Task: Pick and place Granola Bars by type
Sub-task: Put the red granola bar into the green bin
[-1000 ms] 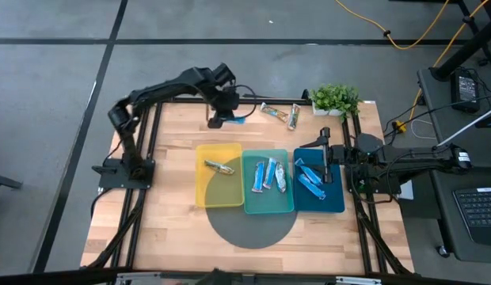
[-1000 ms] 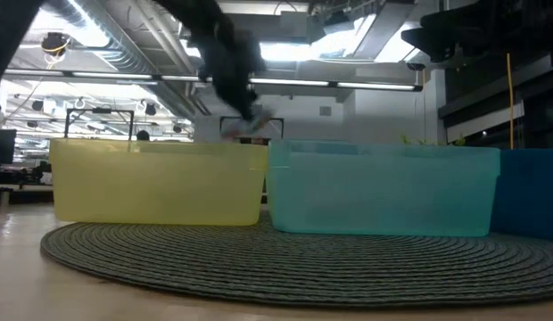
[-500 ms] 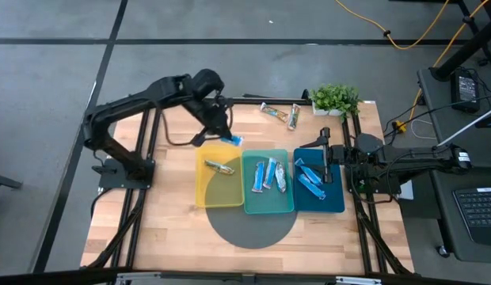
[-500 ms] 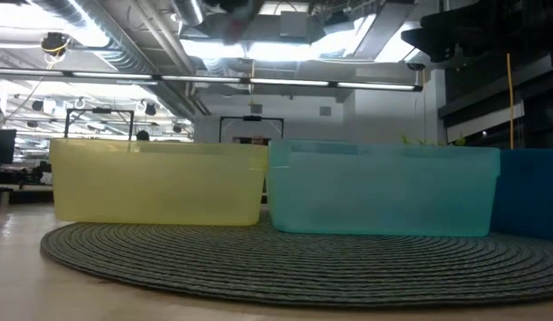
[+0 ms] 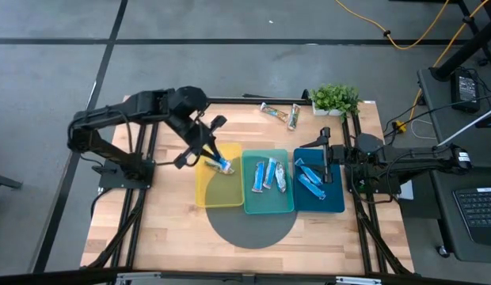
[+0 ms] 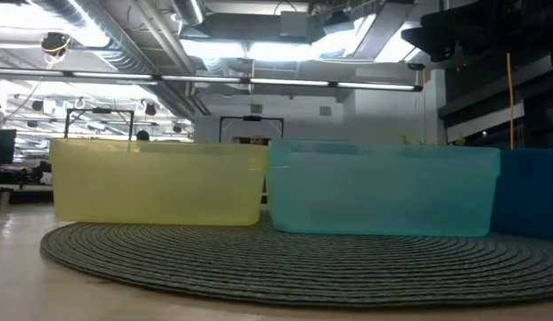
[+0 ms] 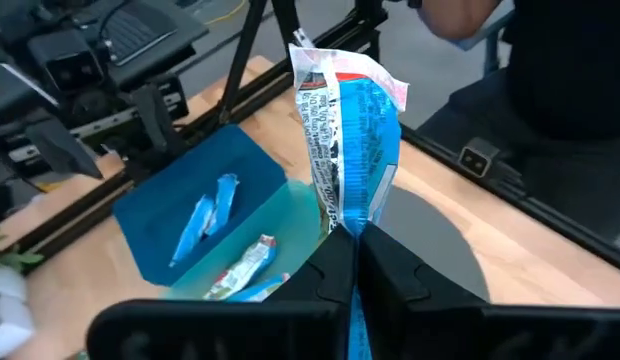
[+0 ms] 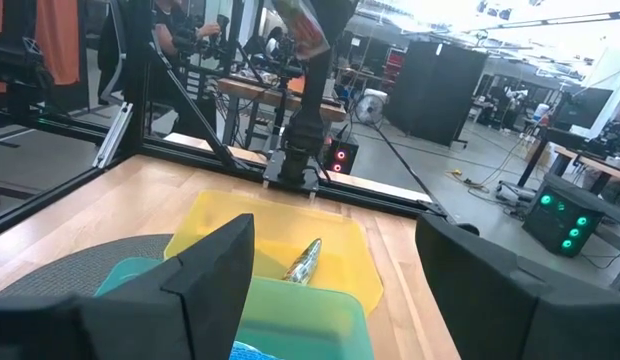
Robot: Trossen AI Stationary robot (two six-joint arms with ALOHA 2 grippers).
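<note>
My left gripper [image 5: 211,153] is over the yellow tray [image 5: 206,194], shut on a blue-and-white granola bar [image 7: 346,130]. That tray holds one tan bar [image 8: 302,261]. The teal tray [image 5: 268,207] has three blue-and-white bars [image 5: 269,174] in it, and the dark blue tray [image 5: 337,198] has bright blue bars [image 5: 310,181]. Two more bars [image 5: 282,113] lie flat on the table by its far edge. My right gripper [image 8: 340,275] waits open above the dark blue tray's far end [image 5: 326,157]. Only my right gripper shows in the low view. My left gripper pinches the blue-and-white bar by one end of its wrapper [image 7: 350,222] between its two shut fingers [image 7: 390,270]. The bar is lifted clear above the yellow tray, and most of its length sticks out past the fingertips. In the right wrist view it shows high up [image 8: 302,25].
A small potted plant [image 5: 335,98] stands at the table's far right corner. The three trays sit side by side, the yellow and teal ones partly on a round grey mat [image 5: 253,226]. Bare wood lies on the table's left and near sides. A person shows beyond the table in the left wrist view [image 7: 550,60].
My left gripper has carried the blue-and-white bar from the table's far edge toward the near edge, and now hangs over the yellow tray. It has risen out of the low view on the way. The bar has stayed in the shut fingers.
</note>
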